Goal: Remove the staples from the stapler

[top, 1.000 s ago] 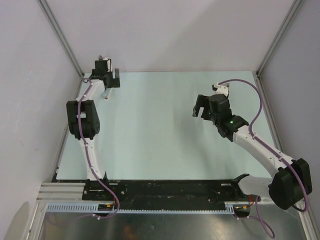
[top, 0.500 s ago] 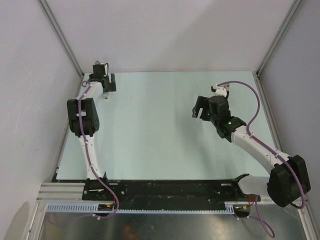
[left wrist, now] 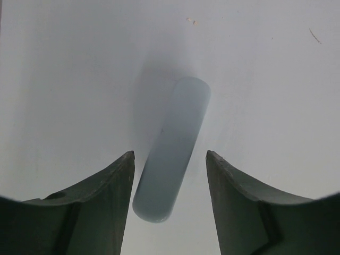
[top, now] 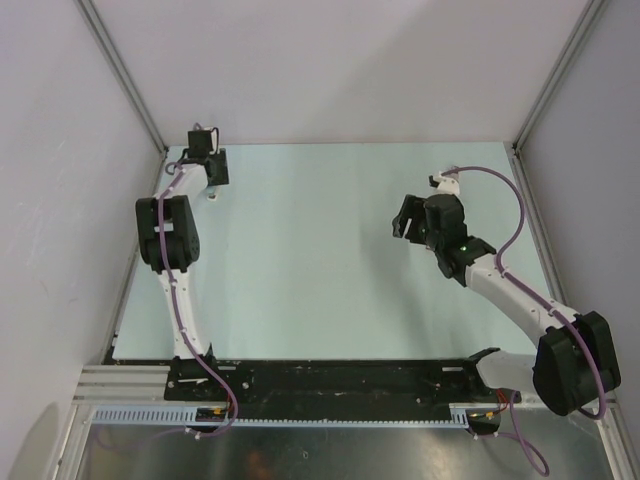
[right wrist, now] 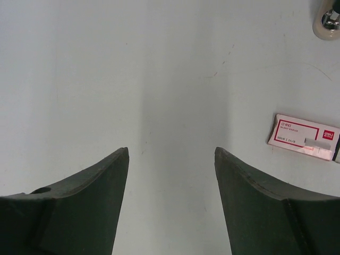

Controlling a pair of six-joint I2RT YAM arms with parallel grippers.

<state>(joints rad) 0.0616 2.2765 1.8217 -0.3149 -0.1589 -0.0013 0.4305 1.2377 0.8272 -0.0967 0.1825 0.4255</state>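
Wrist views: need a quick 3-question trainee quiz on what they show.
1. True or false: the right gripper is holding the red-edged box.
2. What lies between the fingers of the left gripper? A) a screwdriver B) a pale oblong object C) nothing
3. In the right wrist view, where does the grey staple strip lie?

Key:
1. False. Its jaws stand open and empty, and the box lies on the table off to their right.
2. B
3. On top of the red-edged box, toward its right end.

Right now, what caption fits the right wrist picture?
Right gripper open above the table, red-edged box off to its right.
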